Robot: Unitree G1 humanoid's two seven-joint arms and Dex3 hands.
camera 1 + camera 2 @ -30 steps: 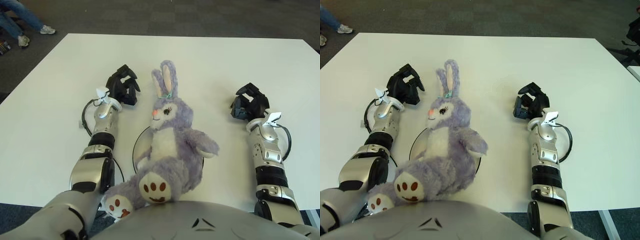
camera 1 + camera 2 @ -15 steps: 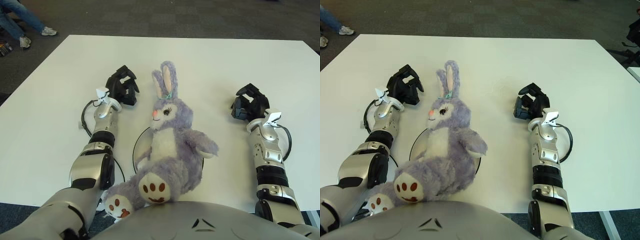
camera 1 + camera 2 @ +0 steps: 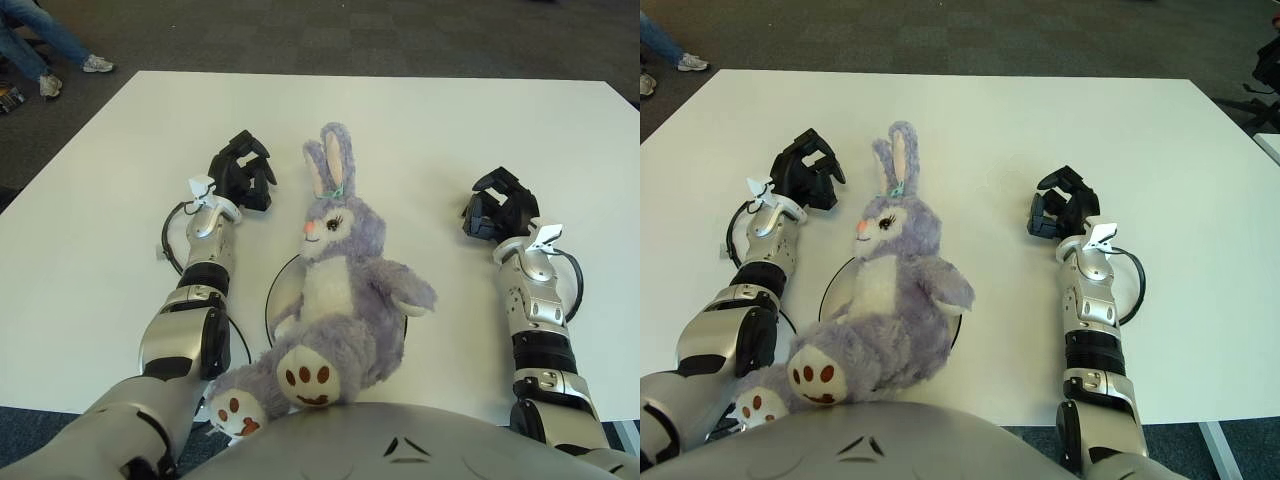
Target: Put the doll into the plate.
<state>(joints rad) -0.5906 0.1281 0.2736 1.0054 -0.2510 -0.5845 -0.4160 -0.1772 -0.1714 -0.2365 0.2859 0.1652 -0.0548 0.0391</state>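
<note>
1. No brand, label or readable writing shows on anything in view.
2. The doll, a purple plush rabbit with a white chest, pink nose and upright ears, sits on the plate near the table's front edge. Its body covers most of the plate, so only a thin dark rim and a bit of white surface show at the doll's left side.
3. One brown-padded foot points toward the camera; the other hangs near the table edge by the robot's left arm.
4. The left hand hovers a little above the white table, just beside the doll's ears and apart from them. Its black fingers are loosely curled and hold nothing.
5. The right hand rests on the table well apart from the doll, fingers likewise curled around nothing.
6. Compared with a second ago, the left hand has hardly moved. The right hand, the doll and the plate keep the same places.
7. At the far left corner, beyond the table, a person's legs and shoes stand on the dark carpet.
</note>
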